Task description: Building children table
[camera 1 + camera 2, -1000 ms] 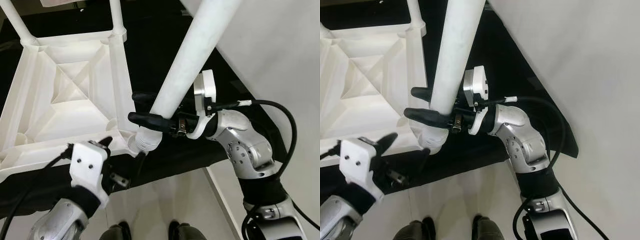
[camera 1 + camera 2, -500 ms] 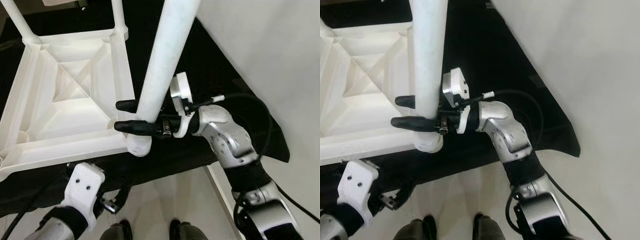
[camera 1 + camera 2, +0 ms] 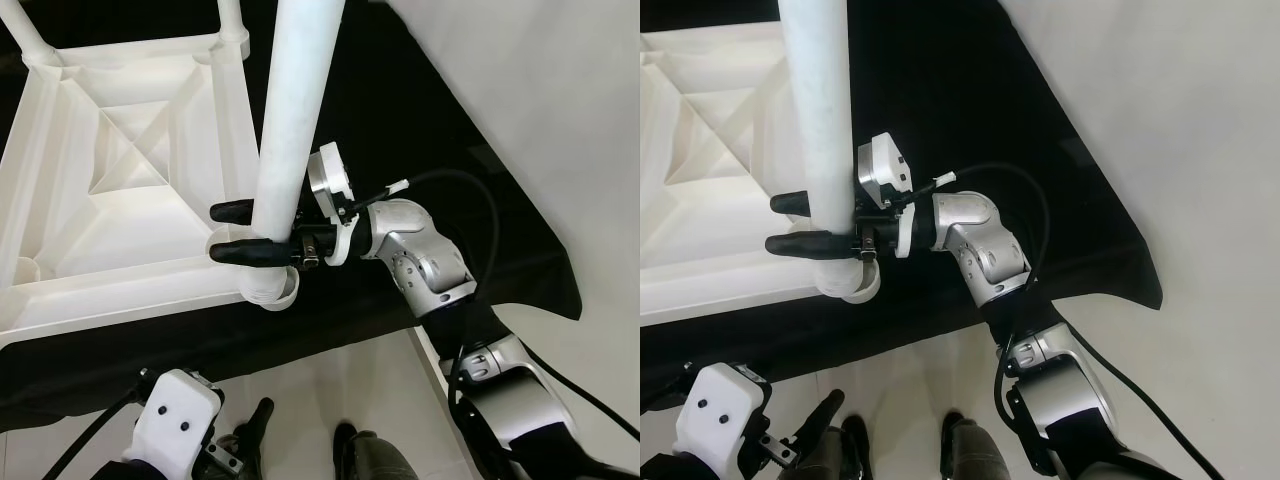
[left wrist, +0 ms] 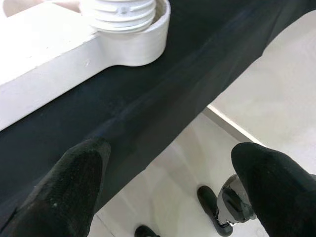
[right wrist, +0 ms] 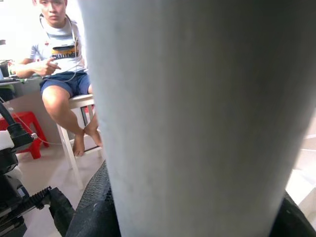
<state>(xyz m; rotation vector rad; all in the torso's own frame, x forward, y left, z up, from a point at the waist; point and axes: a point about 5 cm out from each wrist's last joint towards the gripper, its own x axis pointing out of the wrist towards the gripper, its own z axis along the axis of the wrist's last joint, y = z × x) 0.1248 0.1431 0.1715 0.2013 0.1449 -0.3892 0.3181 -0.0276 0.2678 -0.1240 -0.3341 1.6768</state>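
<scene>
Leg [image 3: 285, 130] swung upright over socket [image 3: 272, 288] | right claw [image 3: 232, 232] pinching it | left claw [image 4: 163, 187] spread

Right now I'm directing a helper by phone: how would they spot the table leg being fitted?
Find the white upturned tabletop lying on the black cloth. At its near corner, a thick white leg rises from a round socket, clamped by the right gripper. The legs at the far corners are already fitted and ungripped.

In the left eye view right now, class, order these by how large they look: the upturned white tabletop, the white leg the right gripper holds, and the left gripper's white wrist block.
1. Tabletop
2. Leg, though nearness to the camera enlarges it
3. Wrist block, partly cut off
</scene>
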